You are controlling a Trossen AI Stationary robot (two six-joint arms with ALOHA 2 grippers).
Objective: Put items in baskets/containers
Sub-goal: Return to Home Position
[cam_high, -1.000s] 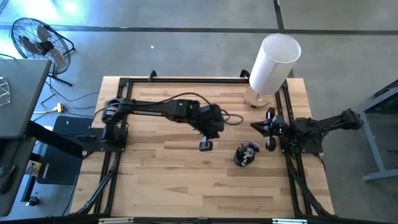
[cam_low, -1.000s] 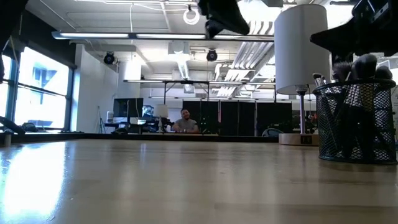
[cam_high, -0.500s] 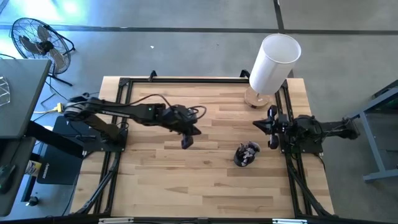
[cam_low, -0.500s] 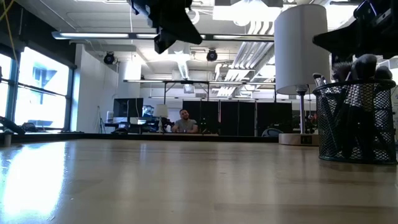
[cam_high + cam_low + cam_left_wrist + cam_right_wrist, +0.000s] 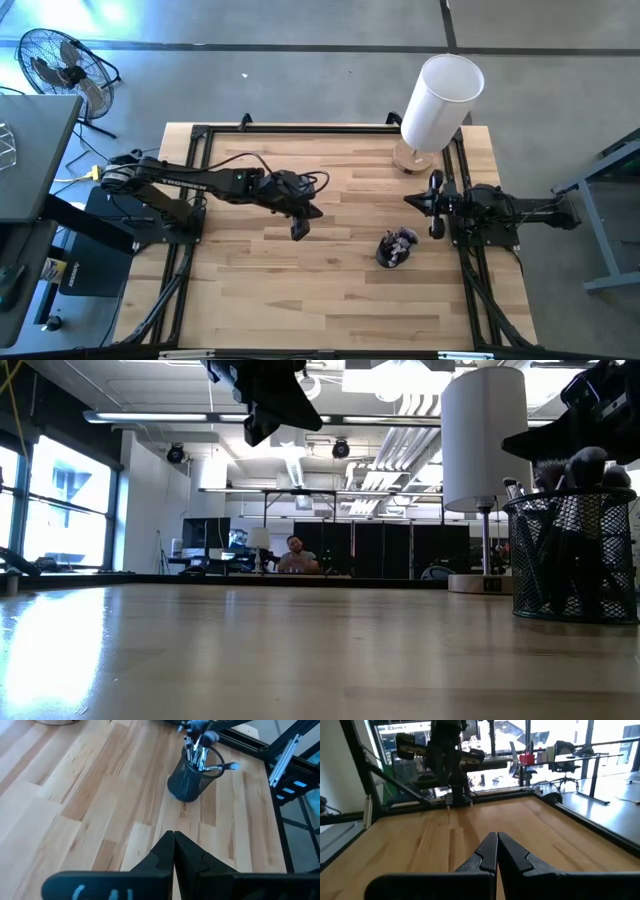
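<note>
Your left gripper (image 5: 173, 834), jaws closed and empty, hangs well apart from the cup (image 5: 186, 785) of brushes (image 5: 198, 749). Your right gripper (image 5: 497, 835), jaws closed, waits near it.

No word, brand or number can be read anywhere: pale marks on the body of the left gripper (image 5: 173, 836) and a sign (image 5: 402, 727) in the room beyond cannot be made out.

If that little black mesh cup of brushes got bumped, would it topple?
Probably light: the black wire-mesh cup is see-through. Makeup brushes rise above its rim, so a high bump might tip it. Pushed low, it likely slides on the smooth wooden table.
</note>
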